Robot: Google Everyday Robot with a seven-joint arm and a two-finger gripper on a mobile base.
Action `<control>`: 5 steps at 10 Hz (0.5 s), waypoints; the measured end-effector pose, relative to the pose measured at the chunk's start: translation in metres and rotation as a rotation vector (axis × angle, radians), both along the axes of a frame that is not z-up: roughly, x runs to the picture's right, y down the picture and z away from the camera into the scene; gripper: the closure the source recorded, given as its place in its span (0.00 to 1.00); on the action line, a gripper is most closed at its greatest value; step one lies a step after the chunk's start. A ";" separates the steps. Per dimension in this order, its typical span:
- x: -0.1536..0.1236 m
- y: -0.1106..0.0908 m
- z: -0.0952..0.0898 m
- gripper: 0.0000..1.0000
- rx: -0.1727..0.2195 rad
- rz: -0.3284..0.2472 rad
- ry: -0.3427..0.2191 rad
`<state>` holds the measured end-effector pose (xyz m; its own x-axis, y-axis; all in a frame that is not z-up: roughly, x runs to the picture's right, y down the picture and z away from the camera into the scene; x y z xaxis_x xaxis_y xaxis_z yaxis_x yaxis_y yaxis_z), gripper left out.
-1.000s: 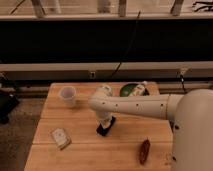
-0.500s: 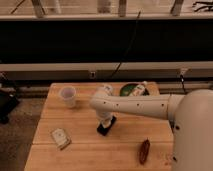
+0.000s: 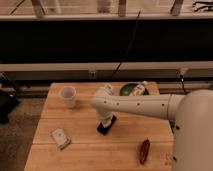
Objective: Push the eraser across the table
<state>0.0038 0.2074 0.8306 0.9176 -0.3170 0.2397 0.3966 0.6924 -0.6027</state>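
Observation:
The eraser (image 3: 105, 126), a flat black block, lies near the middle of the light wooden table (image 3: 85, 150). My white arm reaches in from the right and bends down over it. The gripper (image 3: 106, 120) sits right at the eraser's far end, touching or just above it, and hides part of it.
A white cup (image 3: 68, 96) stands at the table's back left. A small pale box (image 3: 60, 138) lies front left. A reddish-brown oblong item (image 3: 144, 151) lies front right. A green bowl (image 3: 129, 89) and a small bottle (image 3: 141, 89) sit at the back edge. A dark wall runs behind.
The arm has shifted very slightly; the eraser stays about where it was.

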 end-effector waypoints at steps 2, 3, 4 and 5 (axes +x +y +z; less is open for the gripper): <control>-0.001 -0.001 0.003 0.99 0.003 0.006 -0.009; 0.000 -0.002 0.002 0.99 0.002 0.004 -0.007; 0.000 -0.003 0.002 0.99 0.003 0.005 -0.007; 0.000 -0.003 0.002 0.99 0.003 0.006 -0.007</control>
